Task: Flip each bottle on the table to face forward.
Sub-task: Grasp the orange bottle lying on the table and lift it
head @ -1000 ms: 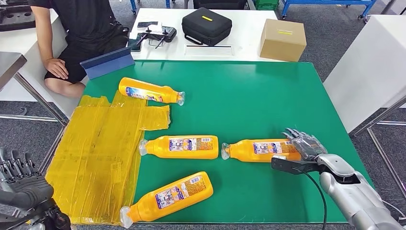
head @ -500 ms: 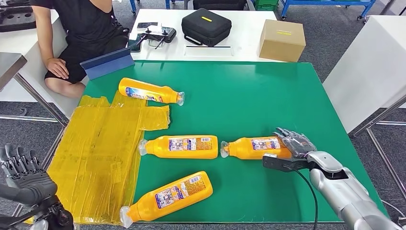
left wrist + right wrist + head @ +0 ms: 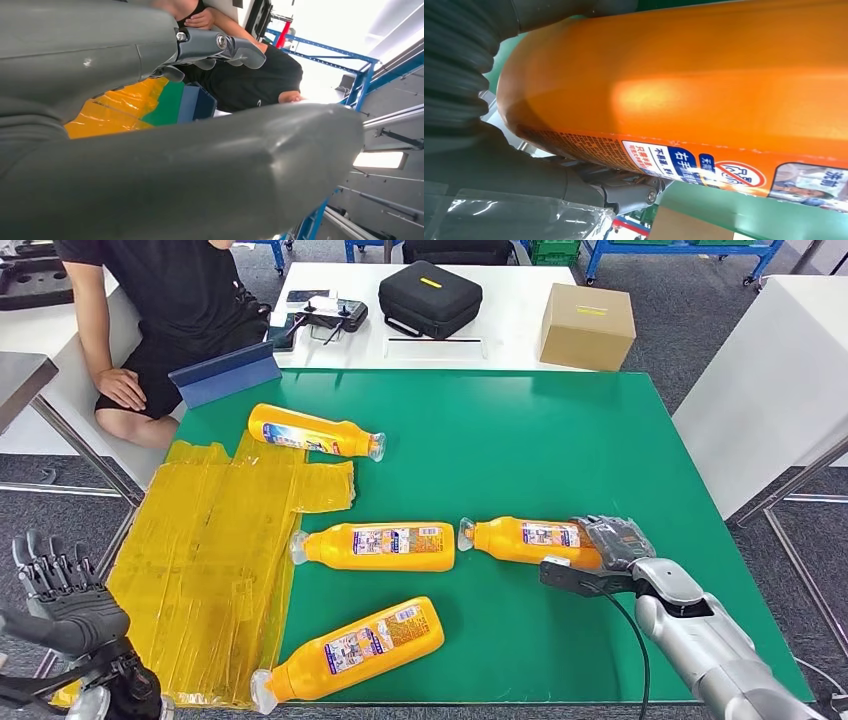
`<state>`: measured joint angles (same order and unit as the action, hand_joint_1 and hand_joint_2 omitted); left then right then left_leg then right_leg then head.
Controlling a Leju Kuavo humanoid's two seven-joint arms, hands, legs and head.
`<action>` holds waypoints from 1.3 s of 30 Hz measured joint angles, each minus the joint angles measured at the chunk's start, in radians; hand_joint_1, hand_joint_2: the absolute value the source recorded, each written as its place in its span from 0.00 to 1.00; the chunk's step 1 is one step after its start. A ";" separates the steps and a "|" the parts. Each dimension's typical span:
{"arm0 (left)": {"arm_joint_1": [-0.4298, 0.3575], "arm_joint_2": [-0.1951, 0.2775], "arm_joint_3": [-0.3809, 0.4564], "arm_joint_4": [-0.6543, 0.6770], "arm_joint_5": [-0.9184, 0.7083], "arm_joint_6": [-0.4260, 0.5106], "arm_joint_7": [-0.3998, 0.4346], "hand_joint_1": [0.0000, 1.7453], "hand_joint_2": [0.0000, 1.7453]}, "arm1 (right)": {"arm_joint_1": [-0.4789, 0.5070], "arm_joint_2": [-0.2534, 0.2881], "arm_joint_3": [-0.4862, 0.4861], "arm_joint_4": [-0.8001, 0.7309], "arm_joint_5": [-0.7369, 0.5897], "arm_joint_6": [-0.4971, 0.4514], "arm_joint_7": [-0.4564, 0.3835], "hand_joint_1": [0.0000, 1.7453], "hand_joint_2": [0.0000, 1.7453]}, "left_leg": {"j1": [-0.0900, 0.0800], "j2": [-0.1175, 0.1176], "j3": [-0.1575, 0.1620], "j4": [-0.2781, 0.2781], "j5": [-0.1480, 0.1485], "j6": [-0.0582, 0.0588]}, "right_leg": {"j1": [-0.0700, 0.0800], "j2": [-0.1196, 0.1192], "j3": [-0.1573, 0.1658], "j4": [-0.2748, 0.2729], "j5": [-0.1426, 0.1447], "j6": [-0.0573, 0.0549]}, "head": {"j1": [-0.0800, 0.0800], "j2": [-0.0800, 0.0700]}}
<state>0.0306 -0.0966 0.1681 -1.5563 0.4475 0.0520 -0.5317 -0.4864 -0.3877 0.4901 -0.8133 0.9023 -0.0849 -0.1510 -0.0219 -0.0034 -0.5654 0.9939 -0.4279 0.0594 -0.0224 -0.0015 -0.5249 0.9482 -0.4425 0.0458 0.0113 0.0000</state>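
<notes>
The right hand (image 3: 612, 545) is wrapped around the base end of an orange plastic bottle lying on its side (image 3: 527, 539), thumb underneath and fingers over the top, so the bottle is clamped in its grasp at the right, near part of the green table (image 3: 560, 430). Up close, the bottle's orange body (image 3: 704, 80) presses against the palm, its printed label turned partly aside. To do this step well, the roll should come from the wrist while the grip stays firm at the base; the smooth plastic looks likely to slip if squeezed only lightly. The cap points left toward a second orange bottle (image 3: 375, 546) just beside it, so any swing of the neck risks a knock. Two more orange bottles wait: one near the front edge (image 3: 350, 648), one far left (image 3: 314, 430) by the crinkled yellow plastic sheet (image 3: 200, 560). The left hand (image 3: 62, 595) hangs off the table's near left corner, fingers spread and holding nothing
</notes>
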 joint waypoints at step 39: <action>0.021 -0.053 -0.235 0.038 0.055 -0.121 0.115 0.00 1.00 | -0.156 0.169 -0.099 -0.383 -0.284 0.085 -0.091 0.97 1.00 | -0.001 -0.001 -0.015 0.000 0.004 0.001 | -0.001 -0.001 -0.011 0.002 0.002 0.002 | 0.000 0.000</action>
<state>0.0513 -0.1496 -0.0669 -1.5187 0.5027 -0.0692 -0.4171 -0.6424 -0.2184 0.3915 -1.1963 0.6179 0.0000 -0.2421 -0.0227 -0.0040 -0.5808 0.9939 -0.4244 0.0599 -0.0231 -0.0023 -0.5360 0.9499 -0.4404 0.0479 0.0112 0.0000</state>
